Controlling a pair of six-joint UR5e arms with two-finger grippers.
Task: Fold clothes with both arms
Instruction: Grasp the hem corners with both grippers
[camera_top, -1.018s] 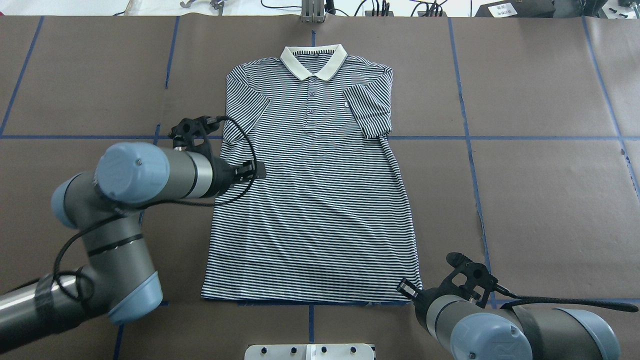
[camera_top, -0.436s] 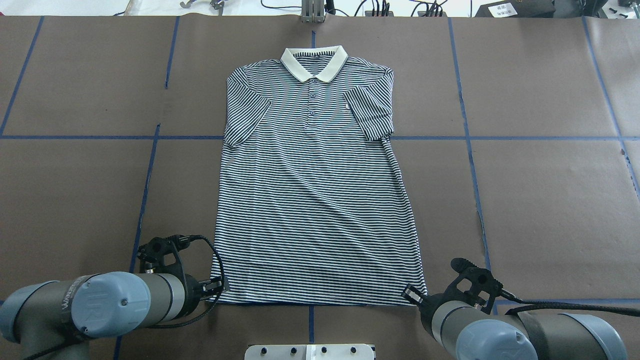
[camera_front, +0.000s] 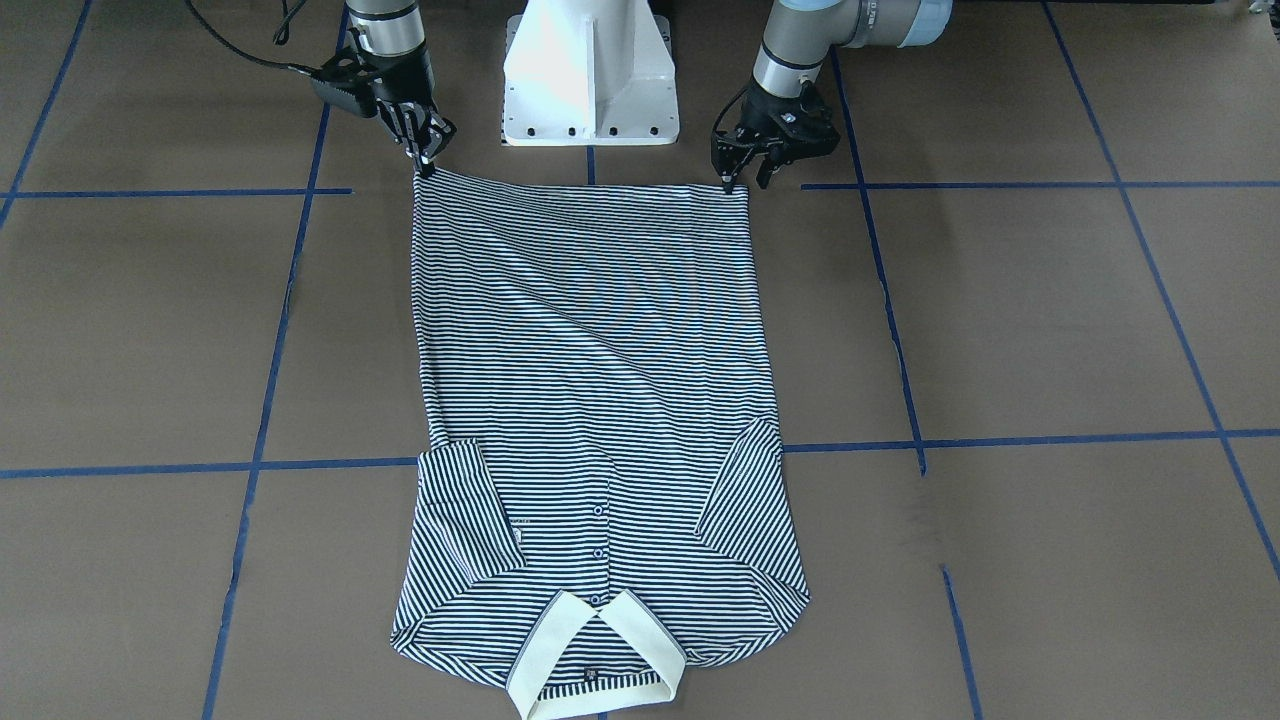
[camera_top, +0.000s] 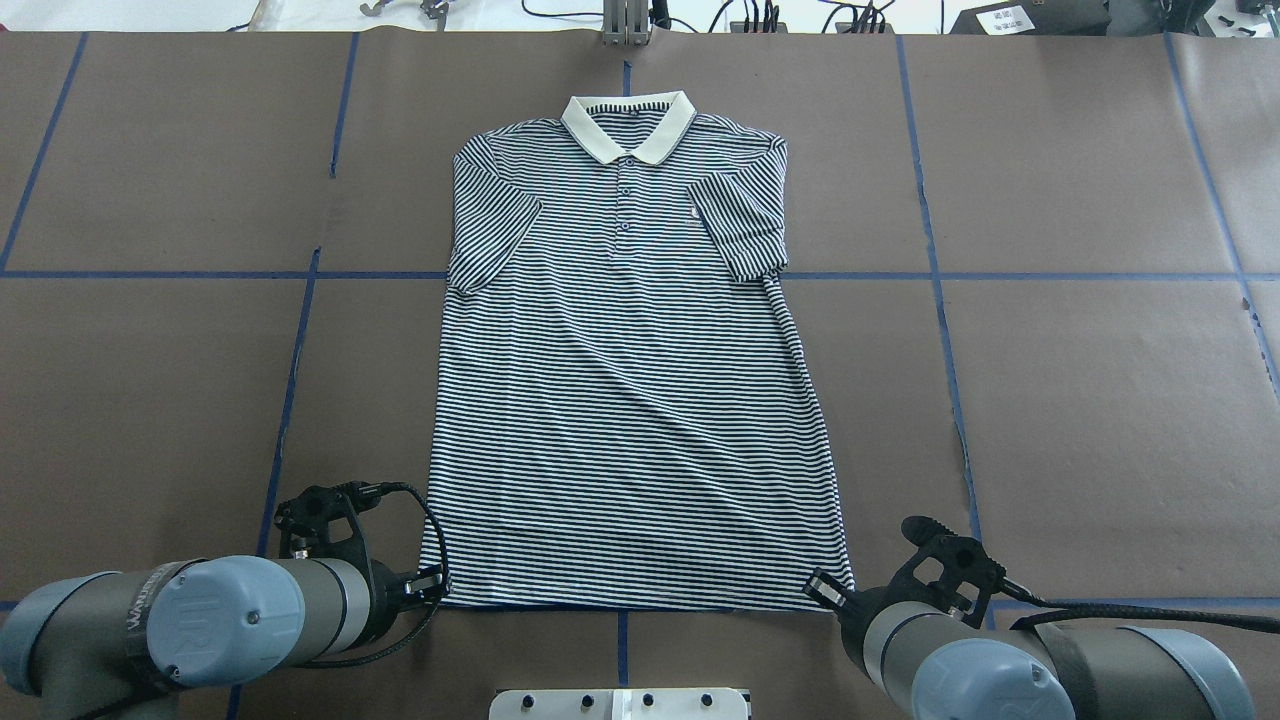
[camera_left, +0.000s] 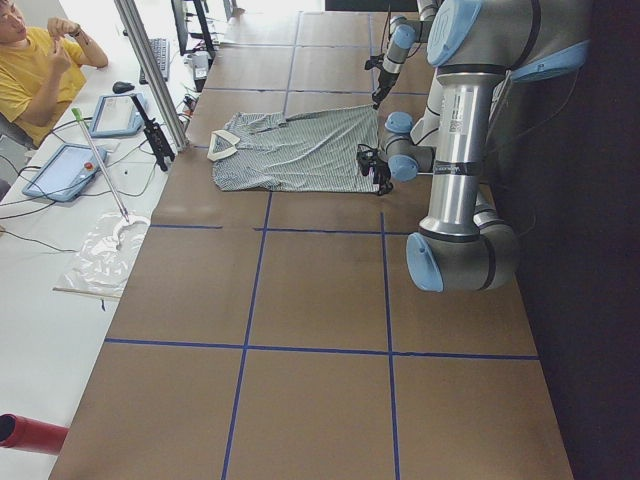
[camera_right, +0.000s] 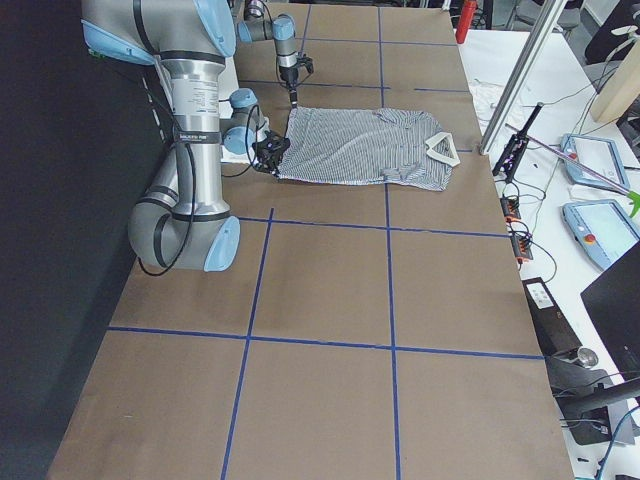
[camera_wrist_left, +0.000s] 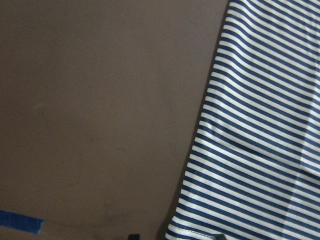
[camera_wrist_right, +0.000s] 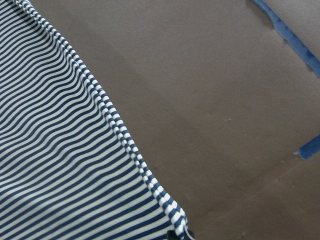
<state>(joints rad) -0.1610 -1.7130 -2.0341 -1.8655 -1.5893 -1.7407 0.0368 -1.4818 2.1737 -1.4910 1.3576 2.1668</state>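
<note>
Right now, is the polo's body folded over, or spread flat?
Spread flat. The polo shirt lies full length from collar to hem; only both sleeves are folded in over the chest.

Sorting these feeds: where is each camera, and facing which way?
Front: across table, faces robot; left gripper, right gripper at polo shirt hem.
Overhead: behind robot, looks down; both arms.
Left side: table's end; left arm nearest.
Right side: opposite end; right arm nearest.
Left wrist: down at hem corner.
Right wrist: likewise.
All share the shirt.
</note>
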